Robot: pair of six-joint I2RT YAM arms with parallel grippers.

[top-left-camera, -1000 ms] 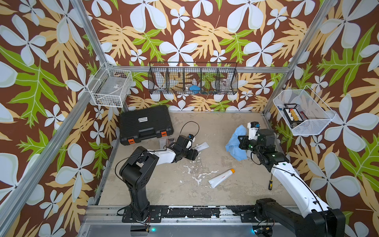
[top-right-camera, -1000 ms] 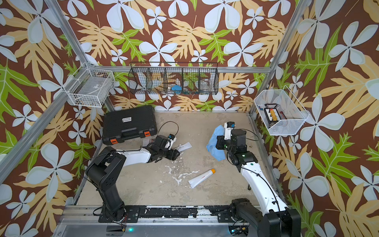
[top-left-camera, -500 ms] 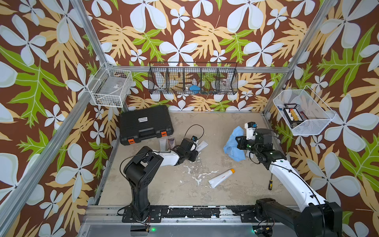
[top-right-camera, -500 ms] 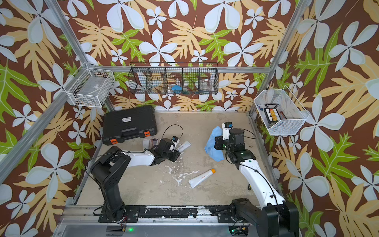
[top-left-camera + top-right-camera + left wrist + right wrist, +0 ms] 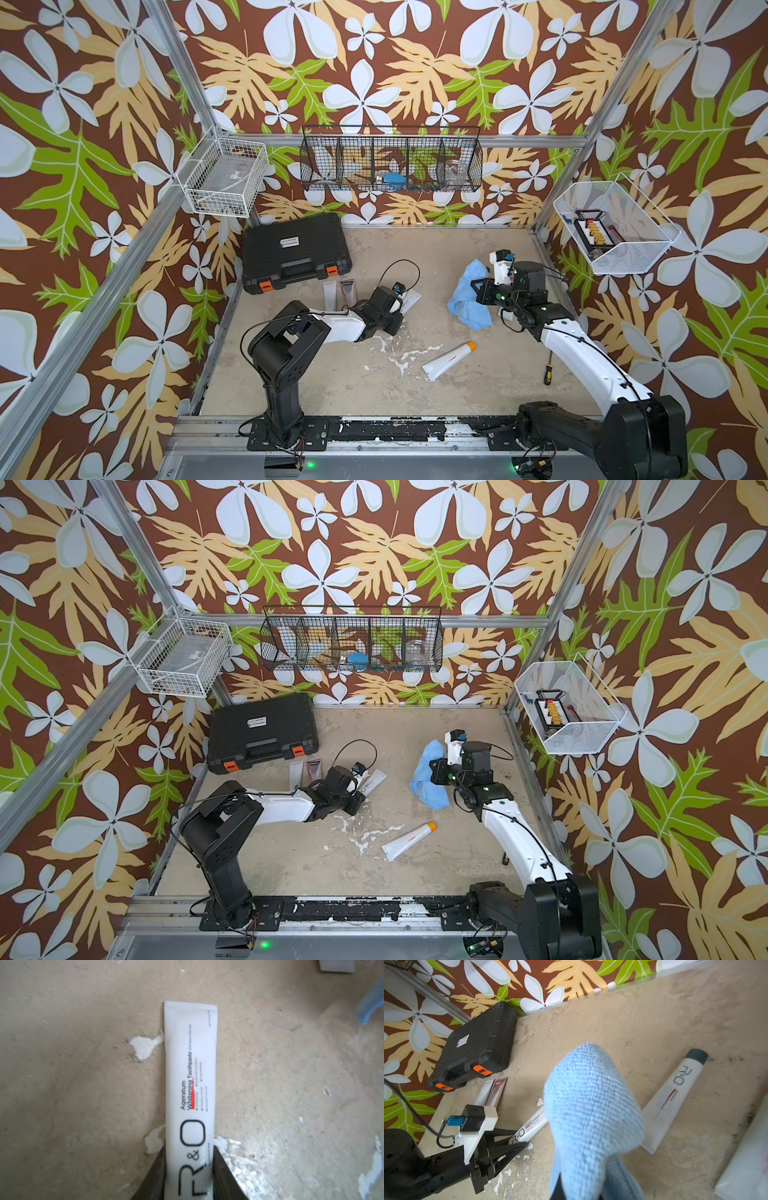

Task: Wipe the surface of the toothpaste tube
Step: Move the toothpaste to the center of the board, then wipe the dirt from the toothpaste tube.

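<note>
At the back left of the table stood a black case. Just in front of it, the left gripper had its two jaws pressed against both sides of the white toothpaste tube, which lay flat on the table. In the middle lay a second tube with an orange cap. On the right, the right gripper was fully closed on a blue cloth, which hung down from it.

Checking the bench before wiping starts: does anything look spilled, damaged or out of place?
White patches fleck the table around the toothpaste tube in the left gripper and toward the orange-capped tube: smeared paste or chipped coating, I cannot tell. A screwdriver lies loose beside the right arm.
</note>
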